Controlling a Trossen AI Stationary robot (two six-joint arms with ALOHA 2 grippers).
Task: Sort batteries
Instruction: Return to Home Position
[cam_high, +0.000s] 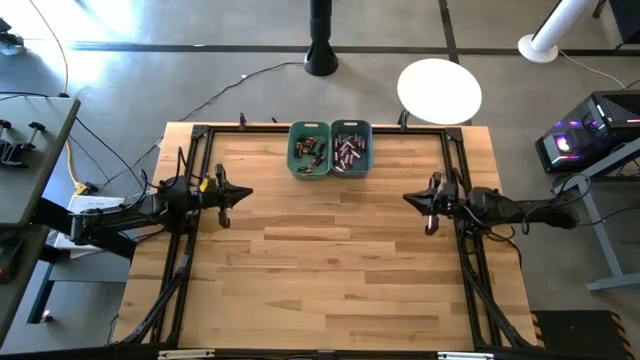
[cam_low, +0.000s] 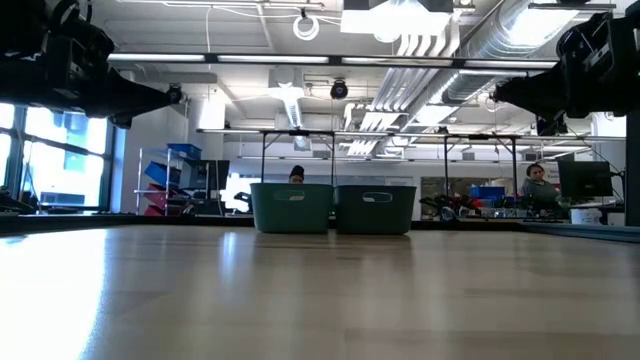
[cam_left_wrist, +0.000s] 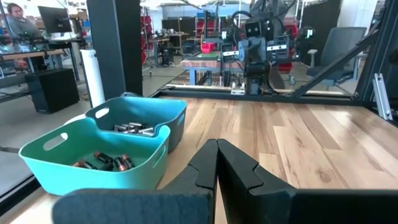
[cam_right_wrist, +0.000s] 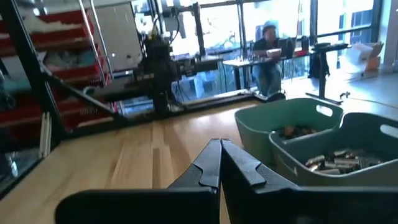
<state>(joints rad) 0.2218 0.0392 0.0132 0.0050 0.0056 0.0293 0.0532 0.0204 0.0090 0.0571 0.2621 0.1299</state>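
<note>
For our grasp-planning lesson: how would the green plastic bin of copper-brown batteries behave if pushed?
The green plastic bin probably slides, not tips: low, wide, on smooth wooden table. Its loose cylindrical batteries likely roll and shift, adding weight.

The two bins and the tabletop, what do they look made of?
The green bin and the blue bin look like matte moulded plastic: smooth rounded rims, cut-out handles. The tabletop seems wooden planks, lightly glossy: grain, seams, soft reflections.

Copper-brown batteries (cam_high: 311, 150), green bin (cam_high: 292, 150); silvery batteries (cam_high: 348, 150), teal-blue bin (cam_high: 369, 148); pale wood-grain table (cam_high: 330, 260).
</note>
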